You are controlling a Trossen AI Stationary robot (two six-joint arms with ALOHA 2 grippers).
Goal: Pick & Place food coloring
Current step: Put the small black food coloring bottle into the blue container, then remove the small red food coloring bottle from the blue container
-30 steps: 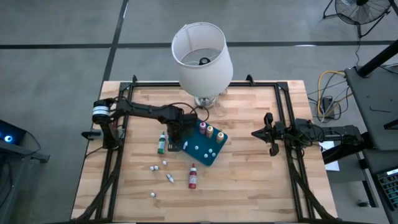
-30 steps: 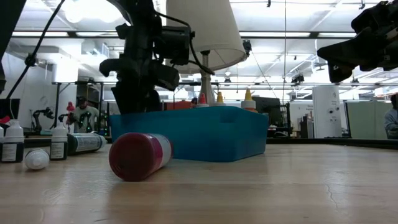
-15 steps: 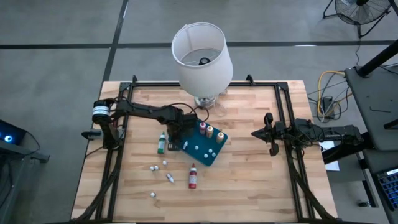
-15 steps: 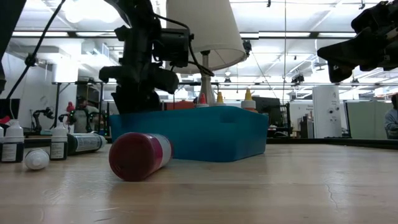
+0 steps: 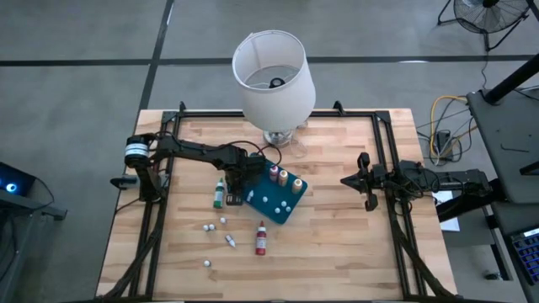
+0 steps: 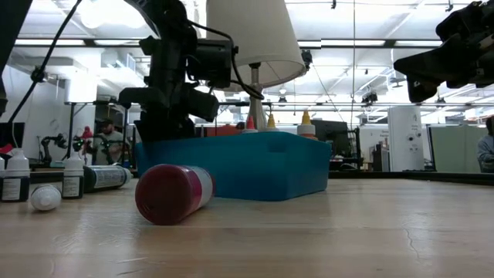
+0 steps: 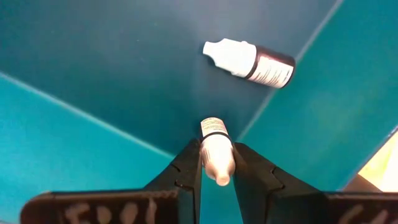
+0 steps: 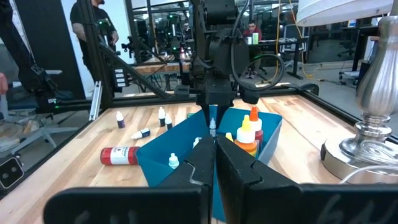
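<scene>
My left gripper points down over the left end of the teal tray and is shut on a small white dropper bottle. A second small bottle lies on its side on the tray's floor. Three food coloring bottles, red, yellow and orange, stand upright in the tray's far part. On the table, a green food coloring bottle lies left of the tray and a red one lies in front of it. My right gripper waits shut at the table's right edge. My left gripper pinches the small bottle's pale upper part between its two fingers. The fingers come from above, pointing down. The bottle hangs upright below them inside the tray. Whether its lower end touches the tray's floor, I cannot tell.
A lamp with a white shade stands at the table's far middle, just behind the tray. Several small white-capped bottles lie scattered on the wood near the front left. The right half of the table is bare wood.
</scene>
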